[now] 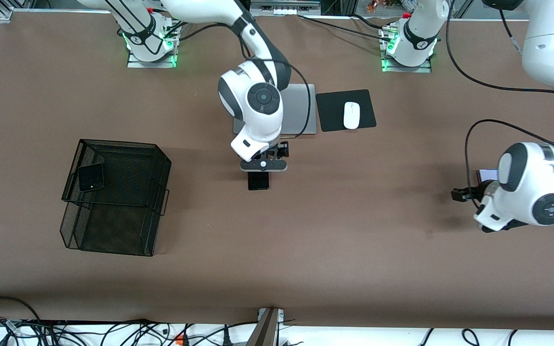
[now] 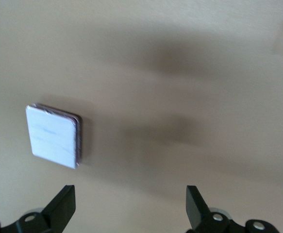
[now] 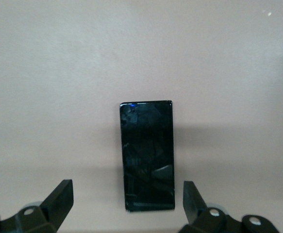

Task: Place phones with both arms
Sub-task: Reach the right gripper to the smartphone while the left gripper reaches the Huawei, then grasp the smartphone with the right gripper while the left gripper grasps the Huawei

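**Front view: both arms poised over phones, nothing gripped**

Front view showed me the right gripper (image 1: pixel 263 169) well above the long black phone (image 1: pixel 258 181), mid-table, just nearer the camera than the grey laptop (image 1: pixel 301 109). In the right wrist view the fingers (image 3: pixel 58 199) stood wide apart, with the slab (image 3: pixel 147 155) lying flat between and ahead of them, no contact. The left gripper (image 1: pixel 460 194) hung at the left arm's end of the table, also spread and empty. The white-lavender phone (image 2: pixel 54 136) lay flat on the table and sat off to one side of the left wrist view, not centred between the fingers (image 2: pixel 63 204). The small black phone (image 1: pixel 91 177) was already in the upper tier of the black mesh basket (image 1: pixel 161 163), toward the right arm's end. The white mouse (image 1: pixel 351 115) on its black pad (image 1: pixel 334 108) was not part of the job.

My judgement: pick step on both sides. For the right, I'd drop straight down and close across the slab's narrow width, fingers clearing both long edges first. For the left, I'd shift sideways to centre the phone before descending. Thin, flat phones likely slip, so go low and pinch the edges squarely.
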Controlling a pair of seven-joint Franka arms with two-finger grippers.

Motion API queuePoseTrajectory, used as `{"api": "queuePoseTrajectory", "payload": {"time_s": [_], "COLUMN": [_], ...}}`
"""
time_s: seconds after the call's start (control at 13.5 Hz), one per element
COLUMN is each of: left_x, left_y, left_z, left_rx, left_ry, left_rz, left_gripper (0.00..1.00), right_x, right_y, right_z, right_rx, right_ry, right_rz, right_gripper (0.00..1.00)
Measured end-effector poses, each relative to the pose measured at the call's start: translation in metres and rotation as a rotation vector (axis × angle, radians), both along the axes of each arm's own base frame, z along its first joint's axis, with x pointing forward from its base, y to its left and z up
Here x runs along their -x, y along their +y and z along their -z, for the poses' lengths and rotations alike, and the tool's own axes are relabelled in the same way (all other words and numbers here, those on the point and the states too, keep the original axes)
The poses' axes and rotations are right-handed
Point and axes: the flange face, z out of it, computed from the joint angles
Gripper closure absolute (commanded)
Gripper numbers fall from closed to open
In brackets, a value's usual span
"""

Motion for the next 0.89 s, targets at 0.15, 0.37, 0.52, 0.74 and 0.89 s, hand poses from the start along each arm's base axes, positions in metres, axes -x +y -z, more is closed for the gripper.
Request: {"api": "queuePoseTrajectory", "payload": {"time_s": [0.15, 0.37, 0.52, 0.74, 0.89], "left_x": [0.001, 0.007, 0.014, 0.024, 0.034], "left_y": [0.023, 0.061, 0.084, 0.112, 0.126], "left_z": [0.004, 0.019, 0.029, 0.044, 0.061], "left_rx": [0.035, 0.082, 0.106, 0.127, 0.138], "left_ry": [-0.019, -0.038, -0.048, -0.080, -0.113], "left_rz": [0.052, 0.113, 0.136, 0.156, 0.171], "left_gripper": [0.00, 0.00, 0.00, 0.00, 0.00], "right_x": [0.007, 0.018, 0.022, 0.031, 0.035], "right_y": [-0.012, -0.022, -0.029, -0.024, -0.022], "right_z": [0.038, 0.068, 0.080, 0.095, 0.107], "right_rx": [-0.005, -0.026, -0.029, -0.035, -0.038], "right_ry": [-0.019, -0.052, -0.063, -0.062, -0.069], "right_rz": [-0.007, -0.039, -0.051, -0.067, -0.076], "right_gripper": [0.00, 0.00, 0.00, 0.00, 0.36]}}
